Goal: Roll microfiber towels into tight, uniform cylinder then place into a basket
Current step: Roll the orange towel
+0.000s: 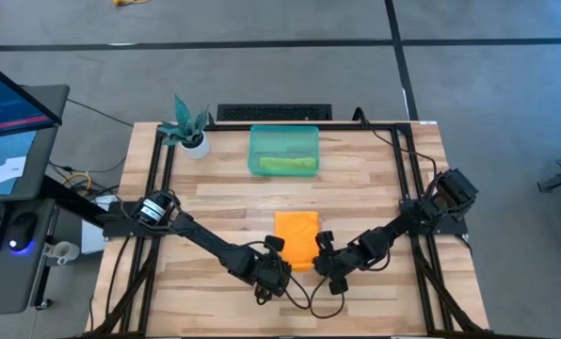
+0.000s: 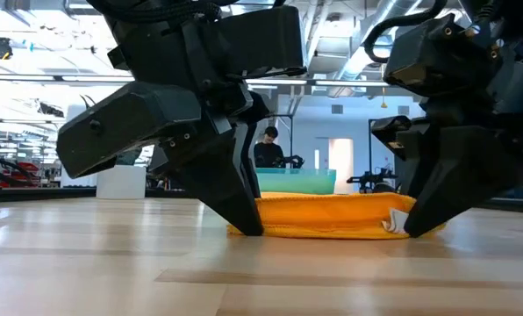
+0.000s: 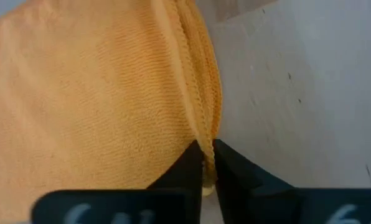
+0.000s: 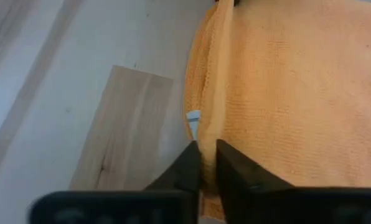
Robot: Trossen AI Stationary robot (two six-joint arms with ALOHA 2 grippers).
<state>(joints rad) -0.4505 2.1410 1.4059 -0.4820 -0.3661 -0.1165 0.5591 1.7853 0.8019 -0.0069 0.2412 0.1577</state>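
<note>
- Orange microfiber towel (image 1: 296,238), folded into a thick flat rectangle, lies on the pale wooden plank table (image 1: 375,179); it serves as the landmark for the rest.
- At the towel's near edge, on its left corner, the left gripper (image 1: 279,273) has its two dark fingers narrowed onto the cloth: the left wrist view shows the stacked hem of the towel (image 3: 111,93) pinched between the fingers (image 3: 184,171).
- At the same near edge, on the right corner, the right gripper (image 1: 329,273) is likewise clamped on the fabric; in the right wrist view the folded edge of the towel (image 4: 285,87) runs straight down between its fingers (image 4: 188,168), with a small white label just beside them.
- From table height the towel (image 2: 332,215) rests flat on the wood, the left gripper (image 2: 244,219) pressed down at one end and the right gripper (image 2: 415,219) at the other, both touching the table surface.
- Beyond the towel, well apart from it, sits the translucent teal-green rectangular plastic basket (image 1: 283,137), with a rolled lime green towel (image 1: 288,165) lying inside along its nearer wall.
- Left of the basket and farther from the orange towel stands a small white pot with a teal plant (image 1: 190,132).
- Beyond the table, a person (image 2: 268,149) shows in the room behind the towel in the low view.
</note>
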